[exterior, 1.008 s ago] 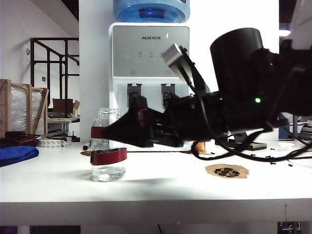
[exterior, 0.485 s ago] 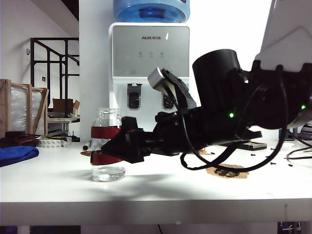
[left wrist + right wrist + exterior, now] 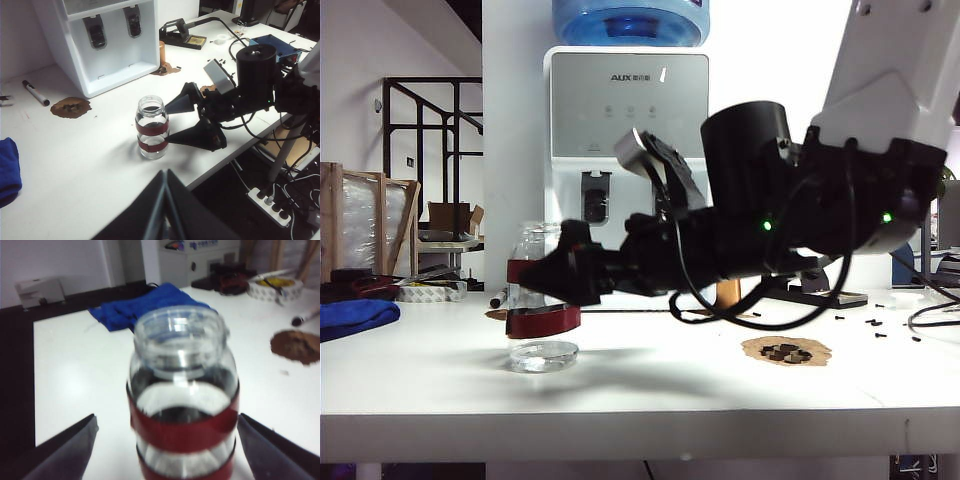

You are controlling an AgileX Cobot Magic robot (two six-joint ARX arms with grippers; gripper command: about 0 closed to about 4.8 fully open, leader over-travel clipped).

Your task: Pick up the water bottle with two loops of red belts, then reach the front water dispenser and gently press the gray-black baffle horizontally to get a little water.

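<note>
Two dark red bands ring the water bottle, which stands upright on the white desk at the lower left of the exterior view, left of and nearer than the water dispenser. At the far left edge a blue cloth lies on the desk with a roll of tape behind it. The dispenser stands at the upper middle, blue jug on top, its two dark levers side by side; the left-hand lever shows clearly, while the gray-black baffle is largely hidden behind the arm. From the right side of the frame the right gripper reaches level across the middle, its jaws spread wide with the bottle between them; in the right wrist view each finger stands clear of the glass, one on either side. The left gripper shows only in its own wrist view, at the bottom middle, above the desk's near edge and apart from the bottle; its jaws meet at a point, closed on nothing.
</note>
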